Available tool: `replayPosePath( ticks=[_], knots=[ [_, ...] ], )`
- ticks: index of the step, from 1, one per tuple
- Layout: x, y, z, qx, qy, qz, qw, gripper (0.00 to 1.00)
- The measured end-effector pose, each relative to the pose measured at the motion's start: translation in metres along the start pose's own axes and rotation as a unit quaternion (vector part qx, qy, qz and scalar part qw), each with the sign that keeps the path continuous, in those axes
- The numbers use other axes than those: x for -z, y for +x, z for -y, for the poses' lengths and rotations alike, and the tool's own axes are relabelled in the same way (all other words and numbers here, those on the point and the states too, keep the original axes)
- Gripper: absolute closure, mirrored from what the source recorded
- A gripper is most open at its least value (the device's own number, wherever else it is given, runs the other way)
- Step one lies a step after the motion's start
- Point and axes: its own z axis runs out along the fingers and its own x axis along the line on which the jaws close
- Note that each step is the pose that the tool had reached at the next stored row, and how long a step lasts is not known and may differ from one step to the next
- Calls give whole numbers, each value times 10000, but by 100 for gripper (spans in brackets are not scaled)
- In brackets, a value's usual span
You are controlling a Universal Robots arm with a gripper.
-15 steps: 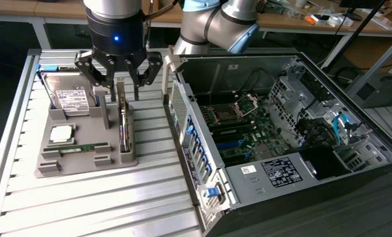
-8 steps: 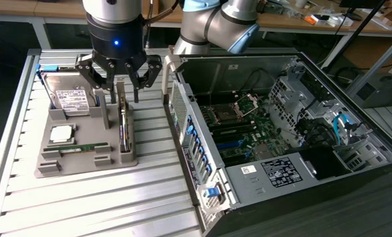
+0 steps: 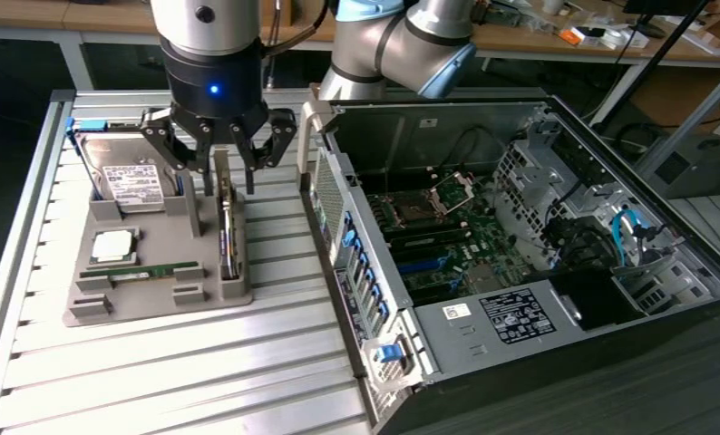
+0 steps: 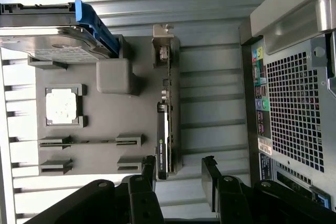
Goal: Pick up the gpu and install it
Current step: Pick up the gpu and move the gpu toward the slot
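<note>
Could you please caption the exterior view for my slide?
Open gripper poised over the gpu, on edge in the gray tray beside the computer case.

Grey holder tray (image 3: 142,304): quantity one. All positions below are referenced to this tray.

Seated on the tray:
- hard drive (image 3: 131,177): one
- processor chip (image 3: 114,245): one
- memory stick (image 3: 142,270): one
- gpu (image 3: 229,236): one, standing on edge

Above the tray:
- gripper (image 3: 215,181): one
- robot arm (image 3: 384,45): one

Beside the tray, toward the exterior view's right:
- computer case (image 3: 366,272): one, side panel off

Total items seated on the tray: four.
</note>
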Motion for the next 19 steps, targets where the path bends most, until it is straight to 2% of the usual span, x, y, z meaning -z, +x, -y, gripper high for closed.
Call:
replayPosePath(
  ticks=[19],
  knots=[
    [-167,15,-23,-1,-20,-2,10000,52]
  ],
)
